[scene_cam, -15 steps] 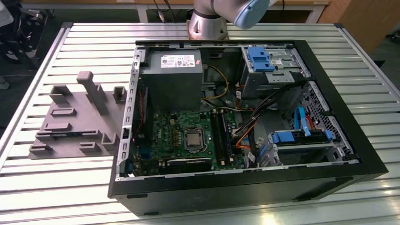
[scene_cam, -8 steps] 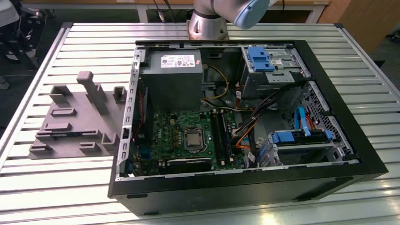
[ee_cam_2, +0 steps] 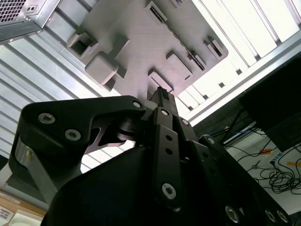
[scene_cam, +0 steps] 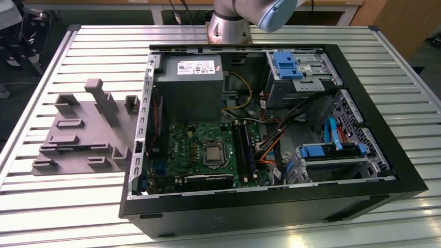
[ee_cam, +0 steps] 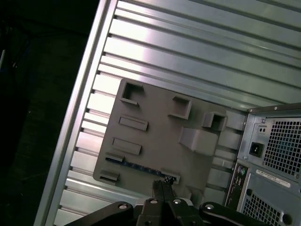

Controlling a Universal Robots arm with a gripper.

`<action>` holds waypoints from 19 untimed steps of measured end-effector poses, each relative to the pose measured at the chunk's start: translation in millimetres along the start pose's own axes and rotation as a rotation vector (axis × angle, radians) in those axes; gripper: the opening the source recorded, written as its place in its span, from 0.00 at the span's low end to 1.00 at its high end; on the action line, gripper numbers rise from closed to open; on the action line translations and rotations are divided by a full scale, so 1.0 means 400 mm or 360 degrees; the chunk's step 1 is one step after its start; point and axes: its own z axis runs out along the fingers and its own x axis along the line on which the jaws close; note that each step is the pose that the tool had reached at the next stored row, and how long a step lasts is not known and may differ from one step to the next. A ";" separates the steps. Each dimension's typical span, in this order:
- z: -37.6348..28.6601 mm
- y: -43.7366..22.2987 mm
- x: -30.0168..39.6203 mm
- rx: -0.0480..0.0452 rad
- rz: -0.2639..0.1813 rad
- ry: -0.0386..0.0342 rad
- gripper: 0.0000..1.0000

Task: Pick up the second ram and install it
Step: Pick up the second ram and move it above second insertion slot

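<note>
In the first wrist view the gripper [ee_cam: 162, 185] hangs above the grey fixture [ee_cam: 160, 120] and points down at it. Its fingers are closed together, with nothing between them. The second ram [ee_cam: 136, 165] stands on its long edge in this fixture, at the exterior view's left of the open computer case [scene_cam: 276, 209].

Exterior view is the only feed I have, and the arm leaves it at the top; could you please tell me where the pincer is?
Observer: In the first wrist view the black metal pincer hangs high above the flat grey plastic fixture plate, apart from it.
Operator: Thank you; what lies below it?
Observer: The second ram, a thin dark blackish-green circuit strip, lies along one edge of that plate.
Operator: And beside the plate?
Observer: The computer case's grey metal rear panel, with vent grilles and a power socket.
</note>
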 end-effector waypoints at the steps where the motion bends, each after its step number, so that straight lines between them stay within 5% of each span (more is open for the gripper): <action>1: 0.000 0.000 0.000 0.0000 0.0000 0.0000 0.11; 19: 0.000 0.000 0.000 -0.0001 -0.0071 0.0003 0.11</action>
